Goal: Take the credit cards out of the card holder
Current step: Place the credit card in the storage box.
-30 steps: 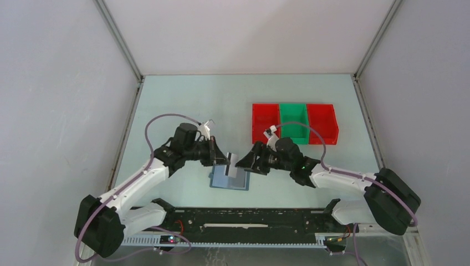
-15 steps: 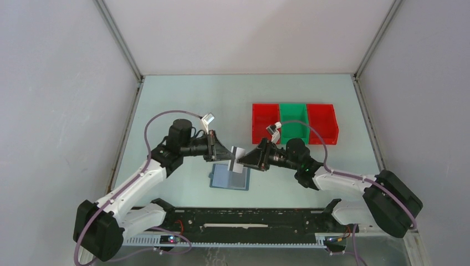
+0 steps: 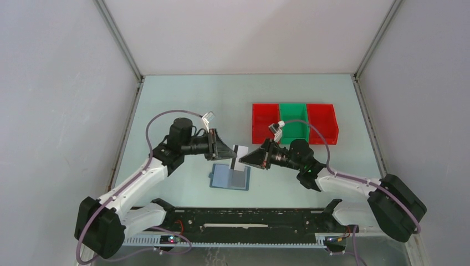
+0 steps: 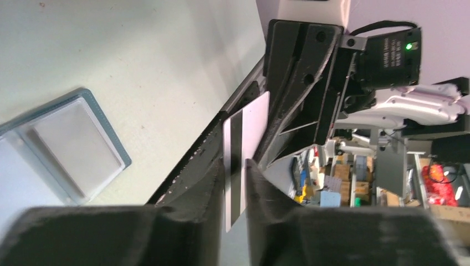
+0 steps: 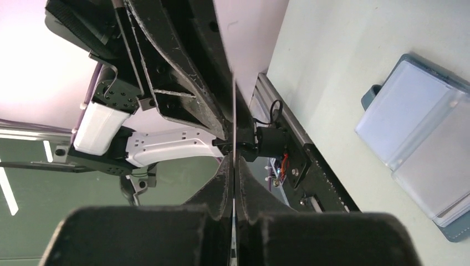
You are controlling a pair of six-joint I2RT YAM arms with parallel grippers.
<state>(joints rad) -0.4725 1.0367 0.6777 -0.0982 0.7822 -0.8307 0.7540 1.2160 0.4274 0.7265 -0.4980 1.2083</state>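
Note:
A white credit card [image 3: 238, 157] with a dark stripe hangs in the air between both grippers, above the open blue card holder [image 3: 230, 177] that lies flat on the table. My right gripper [image 5: 233, 160] is shut on the card's edge [image 5: 233, 111], seen edge-on. My left gripper [image 4: 234, 163] still straddles the card [image 4: 246, 127], jaws slightly apart: the card lies against one finger, with a thin gap to the other. The card holder [image 4: 77, 147] shows a pale card behind its clear pocket. In the right wrist view the card holder [image 5: 421, 149] lies open at the right.
A row of three bins stands behind the right arm: red [image 3: 265, 124], green [image 3: 293, 123], red [image 3: 322, 124]. The black rail [image 3: 244, 219] with the arm bases runs along the near edge. Grey walls enclose the table.
The right gripper has closed onto the striped card held up by the left gripper. The left jaws have eased apart a little. Both wrists shifted slightly up and back from the card holder.

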